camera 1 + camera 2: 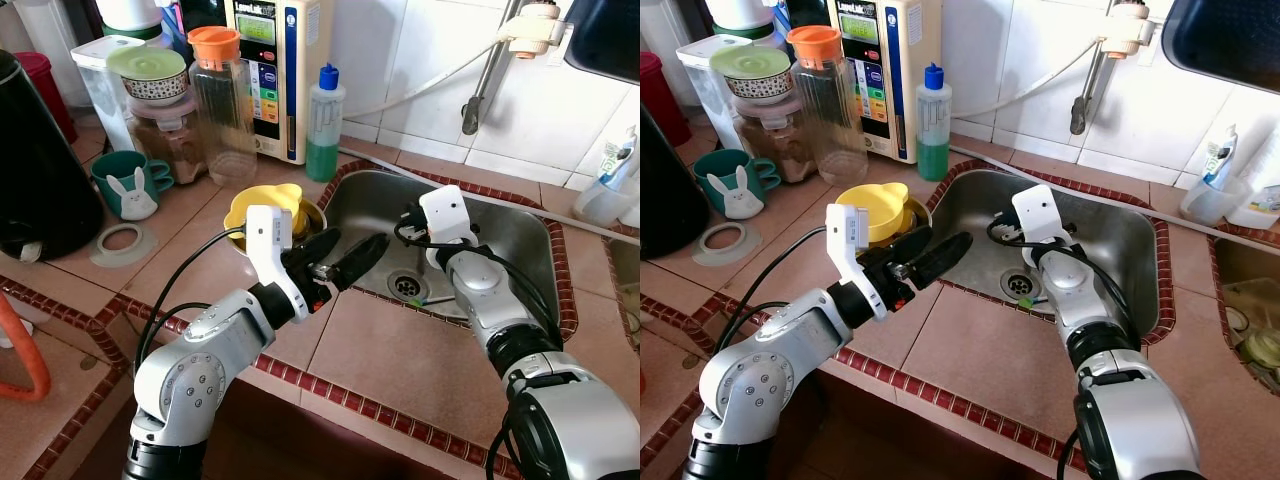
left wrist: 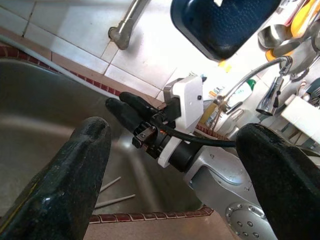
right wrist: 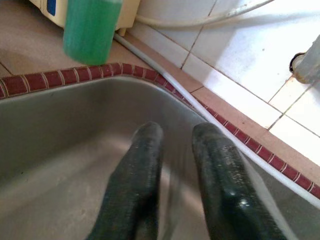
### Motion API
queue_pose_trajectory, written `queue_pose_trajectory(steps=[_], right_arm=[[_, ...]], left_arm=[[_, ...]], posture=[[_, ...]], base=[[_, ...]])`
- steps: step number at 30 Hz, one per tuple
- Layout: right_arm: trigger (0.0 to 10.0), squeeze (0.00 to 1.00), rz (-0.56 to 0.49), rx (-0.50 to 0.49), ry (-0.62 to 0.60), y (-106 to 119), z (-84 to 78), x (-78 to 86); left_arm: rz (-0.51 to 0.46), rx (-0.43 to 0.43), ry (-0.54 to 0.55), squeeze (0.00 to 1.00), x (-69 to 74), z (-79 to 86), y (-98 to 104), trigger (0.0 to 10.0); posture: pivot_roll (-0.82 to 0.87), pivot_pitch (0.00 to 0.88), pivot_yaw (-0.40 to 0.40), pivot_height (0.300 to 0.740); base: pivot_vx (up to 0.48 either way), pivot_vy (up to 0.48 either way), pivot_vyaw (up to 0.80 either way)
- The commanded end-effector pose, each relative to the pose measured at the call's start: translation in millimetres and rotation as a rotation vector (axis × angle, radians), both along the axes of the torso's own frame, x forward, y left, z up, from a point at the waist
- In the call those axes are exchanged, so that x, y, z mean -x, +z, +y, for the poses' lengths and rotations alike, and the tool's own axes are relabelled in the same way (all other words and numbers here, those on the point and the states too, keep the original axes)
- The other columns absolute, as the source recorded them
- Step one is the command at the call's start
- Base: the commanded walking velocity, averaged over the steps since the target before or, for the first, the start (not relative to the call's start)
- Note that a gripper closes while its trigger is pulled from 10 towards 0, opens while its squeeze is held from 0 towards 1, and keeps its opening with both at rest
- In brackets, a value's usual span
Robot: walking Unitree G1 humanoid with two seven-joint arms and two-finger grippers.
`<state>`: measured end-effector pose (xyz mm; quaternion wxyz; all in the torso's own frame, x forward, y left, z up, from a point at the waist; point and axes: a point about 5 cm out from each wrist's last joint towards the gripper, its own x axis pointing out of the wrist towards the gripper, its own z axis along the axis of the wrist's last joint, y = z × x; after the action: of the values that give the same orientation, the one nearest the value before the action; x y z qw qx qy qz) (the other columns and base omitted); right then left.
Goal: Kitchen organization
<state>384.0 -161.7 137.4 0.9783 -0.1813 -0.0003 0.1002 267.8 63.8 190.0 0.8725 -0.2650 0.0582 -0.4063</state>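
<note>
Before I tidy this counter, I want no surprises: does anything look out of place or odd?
Two thin pale sticks, perhaps chopsticks, lie loose on the floor of the steel sink, near the right gripper. A small green scrap sits by the drain. Nothing looks spilled or broken.

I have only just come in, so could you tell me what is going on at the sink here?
The robot stands at a tiled counter with both arms out over the steel sink. The left gripper hangs open at the sink's near left edge, beside a yellow lid on a bowl, holding nothing. The right gripper is held about level above the basin, fingers slightly apart and empty. A green soap bottle stands behind the sink.
</note>
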Motion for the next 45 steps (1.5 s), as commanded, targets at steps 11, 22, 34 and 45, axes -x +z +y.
queue_pose_trajectory(steps=[11,22,34,45], right_arm=[[10.0,1.00,0.029,0.002,0.011,-3.0,-0.6,-0.4],[10.0,1.00,0.030,-0.116,-0.013,3.7,-6.8,-2.8],[10.0,1.00,-0.012,-0.215,0.092,26.4,-6.3,-0.6],[10.0,0.00,-0.049,-0.237,0.121,39.6,-7.6,12.9]], left_arm=[[-0.012,-0.023,0.001,1.00,2.1,-0.4,2.5,10.0],[-0.065,-0.130,0.155,1.00,-13.6,9.9,1.7,10.0],[-0.089,-0.259,0.378,1.00,-34.2,24.3,-10.0,10.0],[-0.089,-0.258,0.438,0.00,-39.9,27.8,-13.7,10.0]], posture=[[0.12,0.025,-0.024,0.740],[0.12,0.026,-0.027,0.740],[0.08,0.027,-0.031,0.740],[0.06,0.020,-0.030,0.740]], base=[[0.000,0.000,0.00],[0.000,0.000,0.00],[0.000,0.000,0.00],[0.000,0.000,-0.21]])
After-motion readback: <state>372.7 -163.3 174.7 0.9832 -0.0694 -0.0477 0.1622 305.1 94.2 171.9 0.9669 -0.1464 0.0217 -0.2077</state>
